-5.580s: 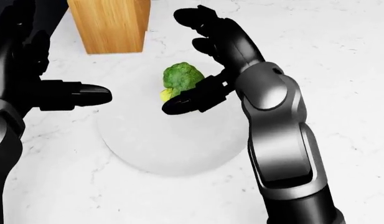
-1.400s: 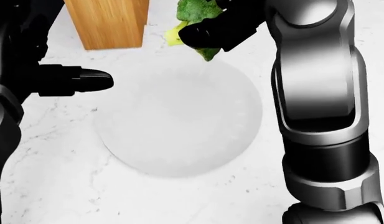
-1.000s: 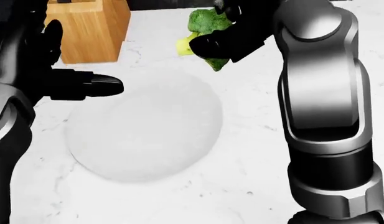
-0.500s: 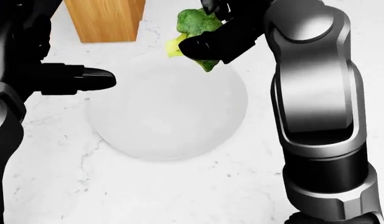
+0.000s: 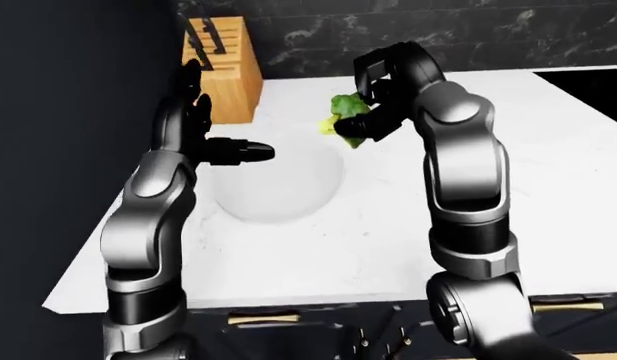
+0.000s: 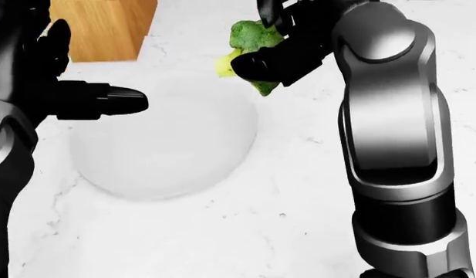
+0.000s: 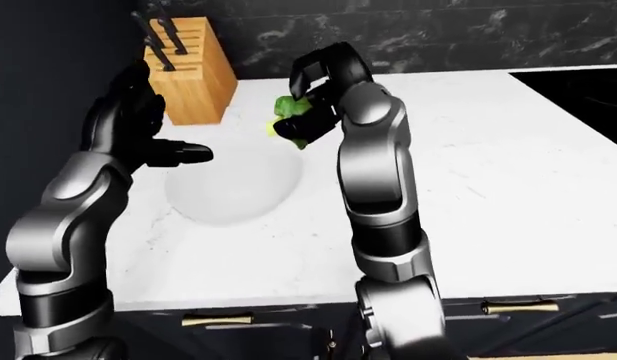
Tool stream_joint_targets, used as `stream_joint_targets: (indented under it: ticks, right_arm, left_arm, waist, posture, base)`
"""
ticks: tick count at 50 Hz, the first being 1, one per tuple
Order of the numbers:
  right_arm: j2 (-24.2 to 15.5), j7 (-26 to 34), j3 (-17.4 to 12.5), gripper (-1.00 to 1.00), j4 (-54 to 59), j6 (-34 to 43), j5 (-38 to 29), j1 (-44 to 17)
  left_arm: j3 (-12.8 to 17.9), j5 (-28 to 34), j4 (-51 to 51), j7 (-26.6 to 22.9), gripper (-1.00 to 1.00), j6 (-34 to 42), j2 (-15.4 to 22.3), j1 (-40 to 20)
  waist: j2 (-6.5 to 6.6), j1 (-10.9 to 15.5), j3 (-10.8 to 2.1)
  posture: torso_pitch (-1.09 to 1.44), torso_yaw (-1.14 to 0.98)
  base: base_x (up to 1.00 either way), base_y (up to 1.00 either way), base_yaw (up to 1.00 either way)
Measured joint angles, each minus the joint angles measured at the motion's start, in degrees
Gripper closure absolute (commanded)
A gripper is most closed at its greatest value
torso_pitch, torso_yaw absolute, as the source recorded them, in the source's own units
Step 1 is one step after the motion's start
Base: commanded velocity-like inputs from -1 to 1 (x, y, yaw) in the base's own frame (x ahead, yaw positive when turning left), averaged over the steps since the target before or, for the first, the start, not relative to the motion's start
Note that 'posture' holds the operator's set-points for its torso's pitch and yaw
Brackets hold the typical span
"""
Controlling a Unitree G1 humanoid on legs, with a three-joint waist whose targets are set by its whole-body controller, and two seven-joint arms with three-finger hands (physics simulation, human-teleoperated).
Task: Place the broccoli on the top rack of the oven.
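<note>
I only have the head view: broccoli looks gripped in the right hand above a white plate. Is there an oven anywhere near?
Observer: No oven rack shows. In the right-eye view a flat black surface is set into the counter at the far right; I cannot tell what it is.
Operator: That wooden thing at my top left?
Observer: A knife block, dark handles sticking out of its top.
Operator: What's past the plate's left side?
Observer: In the left-eye view the counter ends just left of the plate; beyond is dark. The left hand hangs open there.
Operator: And the broccoli?
Observer: The broccoli is off the plate, right hand closed round it.
</note>
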Motion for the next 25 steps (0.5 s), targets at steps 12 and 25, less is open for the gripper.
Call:
stream_joint_targets:
  ticks: [12, 25]
  right_arm:
    - [0.7, 0.9, 1.6, 1.00, 0.2, -0.7, 1.3, -0.9]
    - [0.5, 0.8, 1.0, 1.00, -0.4, -1.2, 1.2, -1.7]
  left_arm:
    - [1.1, 0.5, 0.1, 0.6, -1.00, 0.6, 0.6, -0.2]
    - [0.9, 0.4, 0.0, 0.6, -1.00, 0.2, 0.7, -1.0]
  waist:
    - [4.37, 1.9, -1.26]
    - [-1.86, 0.5, -1.18]
  posture:
    - [0.00, 0.00]
    - [0.00, 0.00]
  base:
    - [-0.26, -0.24, 0.00]
    - [-0.26, -0.24, 0.00]
